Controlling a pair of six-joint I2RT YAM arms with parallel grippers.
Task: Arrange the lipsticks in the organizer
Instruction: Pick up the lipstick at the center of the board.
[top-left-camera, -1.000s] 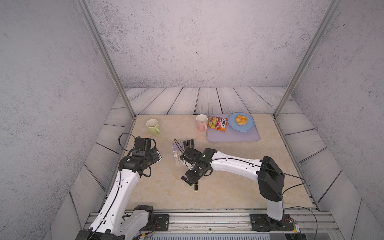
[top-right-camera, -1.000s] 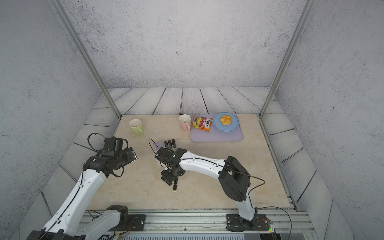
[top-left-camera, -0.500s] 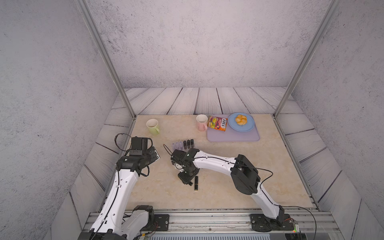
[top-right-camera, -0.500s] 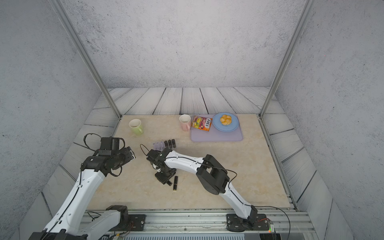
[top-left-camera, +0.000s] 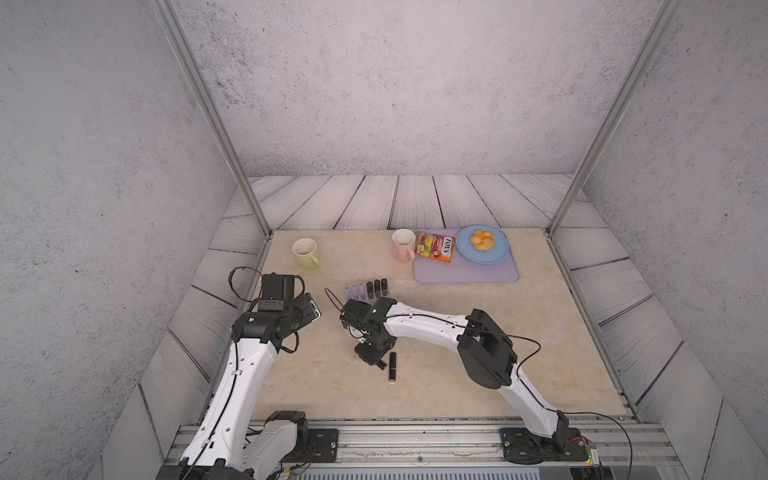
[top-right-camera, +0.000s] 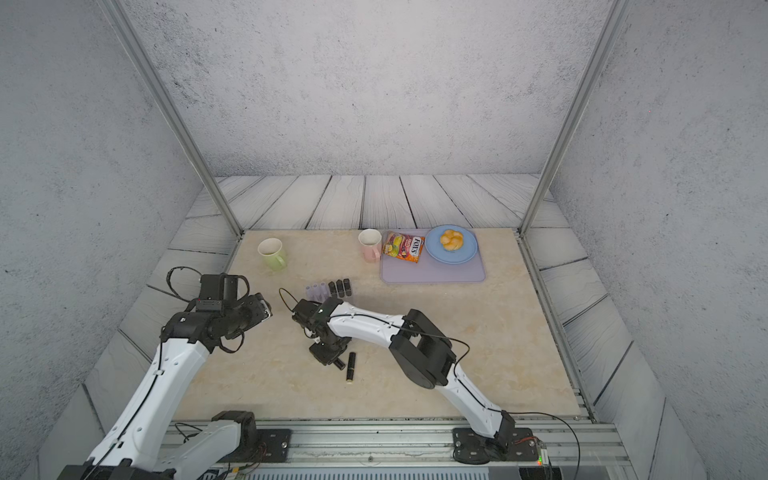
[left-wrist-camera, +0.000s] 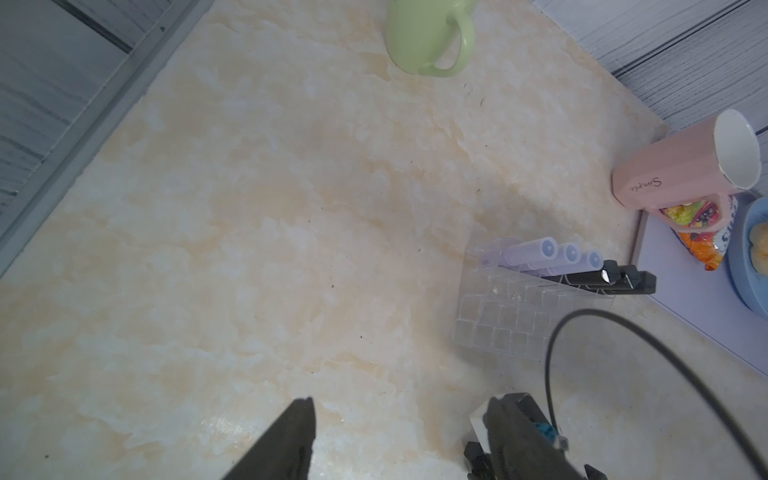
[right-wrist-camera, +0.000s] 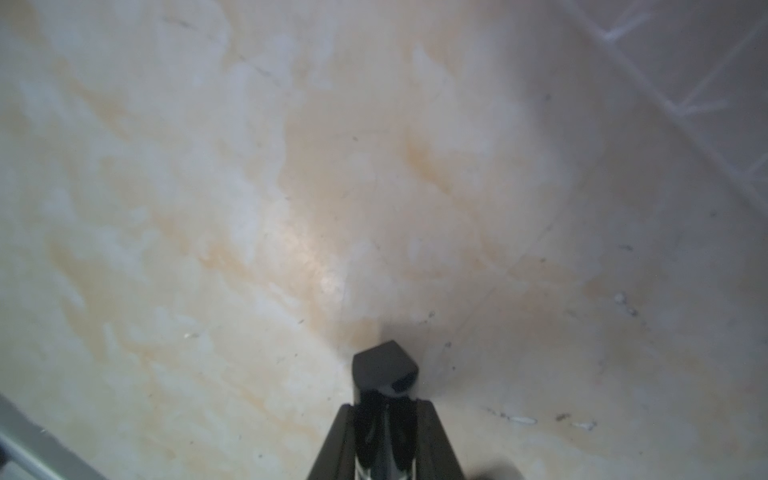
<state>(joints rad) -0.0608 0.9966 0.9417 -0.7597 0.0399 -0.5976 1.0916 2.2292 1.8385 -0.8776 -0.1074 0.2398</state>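
Observation:
The clear organizer (top-left-camera: 365, 296) stands mid-table and holds three lilac lipsticks (top-left-camera: 353, 289) and three black ones (top-left-camera: 377, 286); the left wrist view shows them too, lilac lipsticks (left-wrist-camera: 540, 253) and black lipsticks (left-wrist-camera: 602, 282). My right gripper (top-left-camera: 374, 360) is low over the table in front of the organizer, shut on a black lipstick (right-wrist-camera: 382, 365) whose end pokes out past the fingertips. Another black lipstick (top-left-camera: 392, 366) with a gold end lies flat just right of that gripper. My left gripper (left-wrist-camera: 399, 415) hangs open and empty, left of the organizer.
A green mug (top-left-camera: 305, 252) stands at the back left and a pink mug (top-left-camera: 403, 245) at the back middle. A lilac mat (top-left-camera: 465, 276) at the back right carries a snack packet (top-left-camera: 435, 247) and a blue plate (top-left-camera: 500, 255) with a bun.
My right gripper has closed on the black lipstick, and the right arm's elbow has swung left. The left arm has hardly moved. The lying lipstick has stayed put.

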